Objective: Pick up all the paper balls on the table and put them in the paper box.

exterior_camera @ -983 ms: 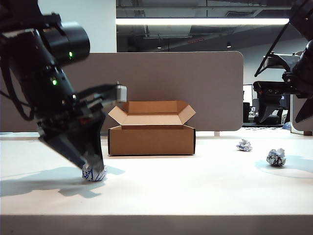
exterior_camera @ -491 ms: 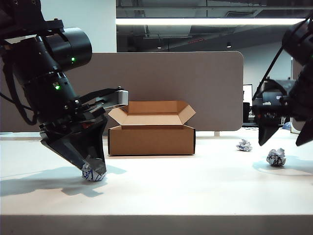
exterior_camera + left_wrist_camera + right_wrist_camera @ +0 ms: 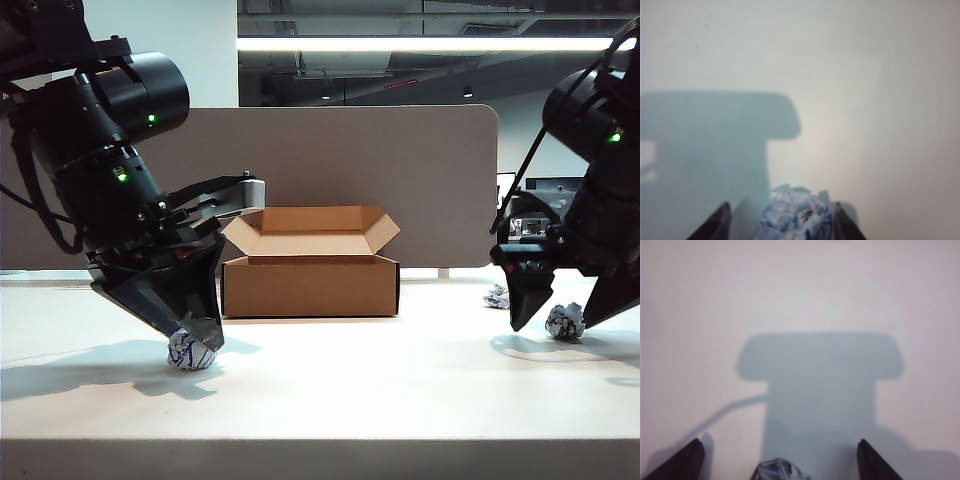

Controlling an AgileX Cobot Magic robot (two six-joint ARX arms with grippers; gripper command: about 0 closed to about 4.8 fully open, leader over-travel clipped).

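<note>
One paper ball [image 3: 192, 351] [image 3: 795, 220] lies on the white table [image 3: 350, 395] at the left. My left gripper [image 3: 192, 336] [image 3: 781, 225] stands open over it, a finger on each side and a gap showing on one side. A second paper ball [image 3: 566, 320] [image 3: 777, 471] lies at the right, with my right gripper [image 3: 556, 322] [image 3: 779, 457] open wide and low around it, both fingers well apart from it. A third paper ball [image 3: 496, 295] shows partly behind the right gripper's finger. The brown paper box [image 3: 310, 285] stands in the middle, its flaps open.
A grey-brown divider panel [image 3: 400, 170] stands upright behind the box. The table's thick front edge [image 3: 320, 458] runs along the near side. Both arms cast shadows on the tabletop beside the balls.
My right arm has swung in and come down from the upper right, so its open fingers now straddle the right ball. The left gripper has stayed over its ball.
</note>
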